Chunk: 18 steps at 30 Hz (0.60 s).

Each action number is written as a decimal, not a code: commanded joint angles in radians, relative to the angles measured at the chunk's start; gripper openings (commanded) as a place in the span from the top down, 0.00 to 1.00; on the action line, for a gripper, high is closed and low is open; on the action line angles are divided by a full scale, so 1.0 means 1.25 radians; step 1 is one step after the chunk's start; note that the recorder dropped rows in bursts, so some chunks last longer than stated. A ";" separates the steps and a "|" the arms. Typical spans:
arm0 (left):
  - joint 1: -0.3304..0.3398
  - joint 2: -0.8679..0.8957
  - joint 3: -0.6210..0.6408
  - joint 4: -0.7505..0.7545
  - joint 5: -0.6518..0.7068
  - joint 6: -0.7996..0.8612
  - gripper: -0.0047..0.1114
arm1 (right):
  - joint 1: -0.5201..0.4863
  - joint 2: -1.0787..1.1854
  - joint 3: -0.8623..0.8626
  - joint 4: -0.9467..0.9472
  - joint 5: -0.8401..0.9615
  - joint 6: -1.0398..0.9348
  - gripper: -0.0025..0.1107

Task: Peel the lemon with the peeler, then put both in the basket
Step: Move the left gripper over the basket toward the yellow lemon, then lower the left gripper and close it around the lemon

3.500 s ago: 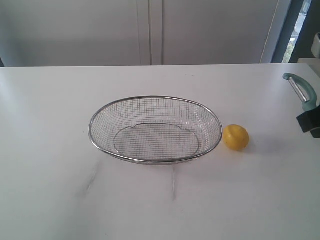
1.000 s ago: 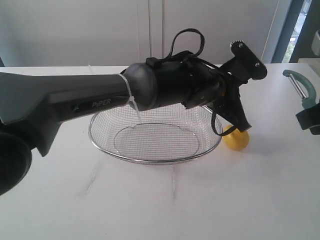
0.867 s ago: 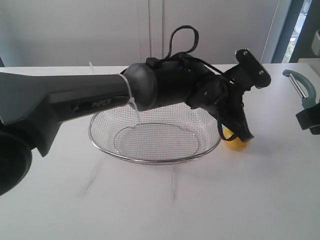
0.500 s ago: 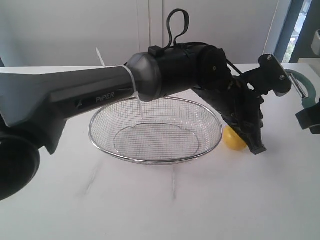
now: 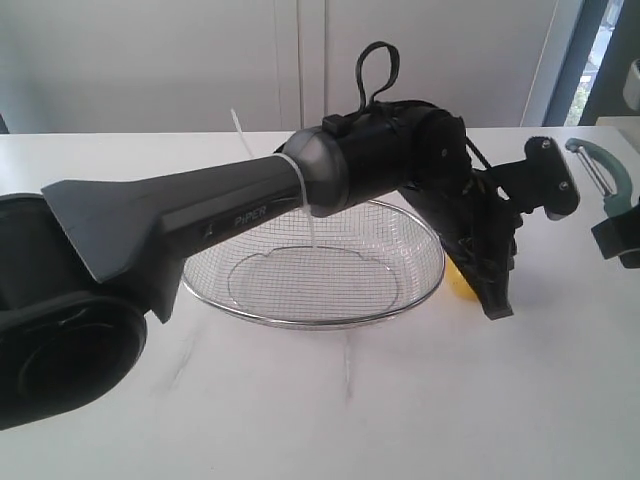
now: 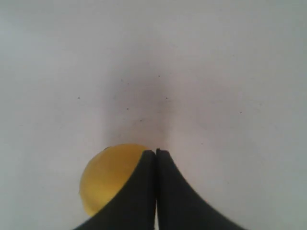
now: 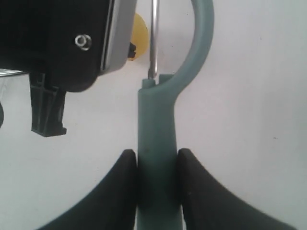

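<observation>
While my left arm [image 5: 200, 215] is reaching in from the left and crossing over the basket [image 5: 300, 322], it is filling a stretch of table [image 5: 350, 420] where no arm was showing a few seconds ago. The basket is sitting empty in the middle, just as it was. Past its right rim, my left gripper [image 5: 497, 305] is pointing down at the table. Over the last second it has been sinking and easing in from the lemon's outer side toward the lemon, so it is now hiding most of the fruit in the exterior view. The lemon itself is lying where it lay before, on the table just beside the basket's right rim. In the left wrist view my two fingers are pressing flat together with nothing between them, their tips hanging right at the lemon's edge. I am judging that they need to be spreading before they can take the fruit. Further right, my right gripper [image 5: 620, 240] is clamping the peeler [image 5: 600, 175] by its teal handle, head up and well apart from the lemon, so the peeling is not yet beginning.
</observation>
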 commanded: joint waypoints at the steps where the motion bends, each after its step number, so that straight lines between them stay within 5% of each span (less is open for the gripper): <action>1: 0.009 0.014 -0.007 0.015 -0.009 0.030 0.90 | -0.005 -0.007 0.006 0.001 -0.011 0.009 0.98; 4: 0.009 0.021 -0.007 0.018 -0.007 0.051 0.71 | -0.005 -0.007 0.006 0.001 -0.011 0.009 0.98; 9: 0.009 0.032 -0.007 0.020 -0.027 0.088 0.19 | -0.005 -0.007 0.006 0.001 -0.015 0.009 0.98; 12: 0.009 0.041 -0.007 0.041 -0.036 0.092 0.12 | -0.005 -0.007 0.006 0.001 -0.015 0.009 0.98; 18: 0.009 0.050 -0.007 0.051 -0.069 0.092 0.12 | -0.005 -0.007 0.006 0.001 -0.015 0.009 0.98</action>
